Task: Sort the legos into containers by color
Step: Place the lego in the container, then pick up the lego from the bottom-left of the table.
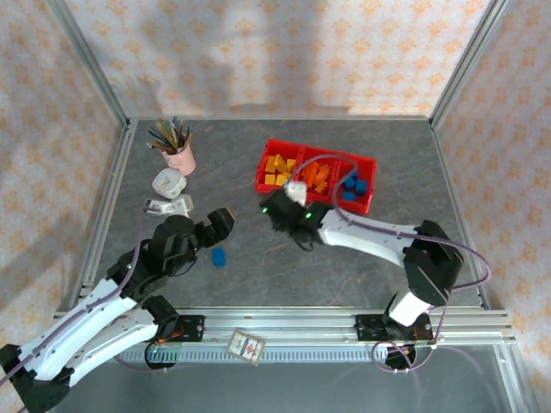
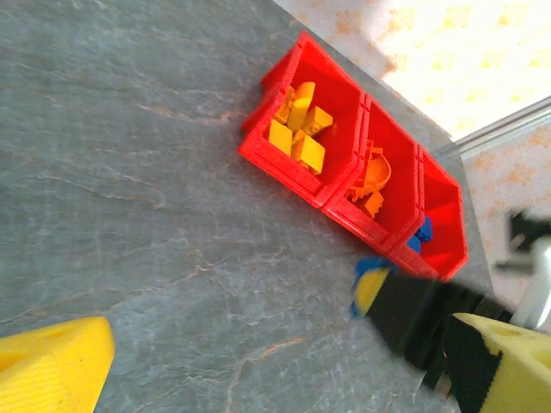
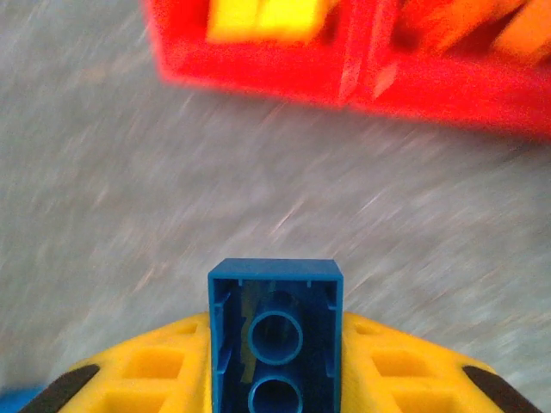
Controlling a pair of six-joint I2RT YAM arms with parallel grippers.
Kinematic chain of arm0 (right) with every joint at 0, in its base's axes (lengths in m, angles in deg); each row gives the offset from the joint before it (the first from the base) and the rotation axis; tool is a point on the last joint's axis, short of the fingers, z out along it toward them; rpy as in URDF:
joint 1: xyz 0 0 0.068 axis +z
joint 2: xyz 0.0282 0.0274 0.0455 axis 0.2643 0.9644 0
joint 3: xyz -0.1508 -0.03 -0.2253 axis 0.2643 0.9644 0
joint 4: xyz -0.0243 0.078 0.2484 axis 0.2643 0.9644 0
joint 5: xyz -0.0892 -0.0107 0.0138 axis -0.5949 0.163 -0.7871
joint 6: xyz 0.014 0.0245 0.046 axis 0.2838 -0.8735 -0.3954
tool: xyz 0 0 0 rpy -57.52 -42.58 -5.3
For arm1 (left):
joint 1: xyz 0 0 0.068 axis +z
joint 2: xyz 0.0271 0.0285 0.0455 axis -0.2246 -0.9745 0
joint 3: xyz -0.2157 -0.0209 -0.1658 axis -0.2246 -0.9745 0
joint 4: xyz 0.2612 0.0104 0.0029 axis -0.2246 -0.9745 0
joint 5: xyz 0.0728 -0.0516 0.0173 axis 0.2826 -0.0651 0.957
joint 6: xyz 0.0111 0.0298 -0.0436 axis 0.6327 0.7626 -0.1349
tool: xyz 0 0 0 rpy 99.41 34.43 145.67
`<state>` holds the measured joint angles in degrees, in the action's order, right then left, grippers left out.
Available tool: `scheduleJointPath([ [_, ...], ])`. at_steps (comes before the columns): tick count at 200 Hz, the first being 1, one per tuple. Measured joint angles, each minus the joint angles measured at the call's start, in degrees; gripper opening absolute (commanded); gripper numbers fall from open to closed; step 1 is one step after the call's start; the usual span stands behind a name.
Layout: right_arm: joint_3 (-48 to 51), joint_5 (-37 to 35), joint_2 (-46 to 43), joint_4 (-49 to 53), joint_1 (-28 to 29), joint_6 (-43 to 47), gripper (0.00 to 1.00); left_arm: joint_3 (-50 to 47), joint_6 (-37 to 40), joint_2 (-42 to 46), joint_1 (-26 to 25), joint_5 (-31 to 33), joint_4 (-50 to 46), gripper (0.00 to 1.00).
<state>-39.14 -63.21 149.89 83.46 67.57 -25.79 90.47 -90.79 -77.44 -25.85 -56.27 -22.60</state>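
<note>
- Pinching a blue brick (image 3: 274,292) in the right tool (image 3: 275,344), just beside the red tray (image 3: 258,64), not yet over it.
- Holding the left tool (image 2: 284,331) open, empty.
- Risk of dropping into the nearer yellow compartment (image 2: 280,168), or slipping if swung fast.
- Wrist close-up: brick's hollow underside; overhead: loose blue brick (image 1: 219,256) on the worktop (image 1: 258,280).

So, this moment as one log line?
right tool: shut on held blue brick | left tool: open, empty | loose blue brick: on table | red tray: partly filled
</note>
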Motion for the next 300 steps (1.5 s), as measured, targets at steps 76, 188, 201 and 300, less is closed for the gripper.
scheduleJointPath([
  [76, 0.0, -3.2, 0.3, -5.2, -28.1, 9.6, 0.35, 0.1, 3.5, -13.6, 0.0, -6.3, 13.1, 0.99],
  [188, -4.5, -0.9, 3.8, -6.2, -25.7, 15.5, 0.72, 1.7, 5.7, -13.1, 0.4, -6.3, 15.1, 0.99],
  [201, -4.5, 0.2, 2.1, -6.2, -21.8, 15.5, 0.74, 1.7, 5.7, -11.2, 0.4, -5.5, 14.3, 0.99],
  [300, -2.6, 9.3, 5.5, -10.3, 7.8, 10.4, 0.82, 1.2, 0.9, 7.7, 0.4, 2.6, -3.3, 0.99],
])
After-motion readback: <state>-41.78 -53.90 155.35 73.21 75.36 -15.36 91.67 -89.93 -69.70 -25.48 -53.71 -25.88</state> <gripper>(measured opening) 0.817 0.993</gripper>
